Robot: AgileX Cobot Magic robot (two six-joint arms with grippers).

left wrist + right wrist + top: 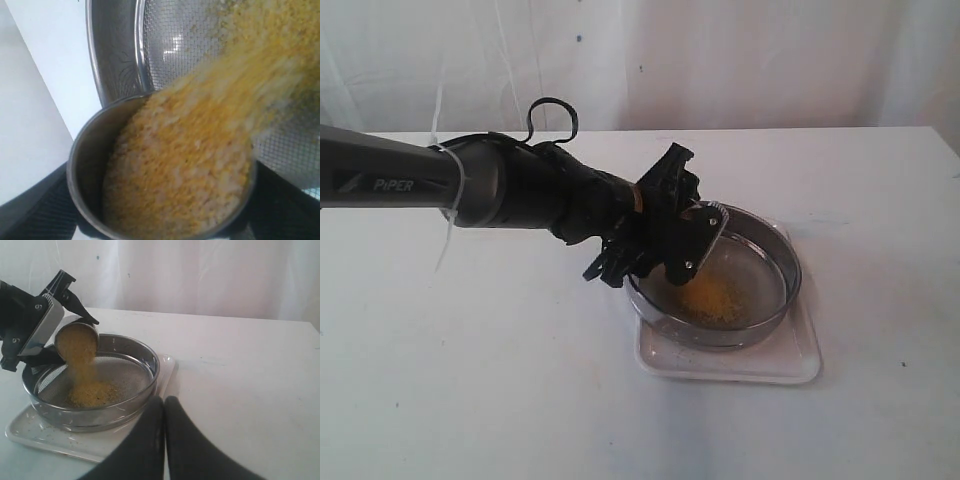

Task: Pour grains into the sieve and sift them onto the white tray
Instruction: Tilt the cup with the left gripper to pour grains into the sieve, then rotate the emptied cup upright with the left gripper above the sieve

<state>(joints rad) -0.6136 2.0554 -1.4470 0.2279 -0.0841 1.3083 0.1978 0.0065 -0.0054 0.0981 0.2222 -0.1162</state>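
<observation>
— Grains (82,365) falling from the cup (80,150) into the sieve (792,262), which sits on the white tray (805,362)?
— Yes. Left fingers (287,200) are spread wide around the cup; right fingers (150,440) are pressed together, empty. I'd tilt gently and aim at the sieve's middle, so nothing spills onto the bench (470,380).

The loose grains (710,295) were golden-yellow flecked with whitish bits, the wide round steel sieve (797,272) silvery with a fine grid mesh, the flat plastic tray (790,370) white.
</observation>
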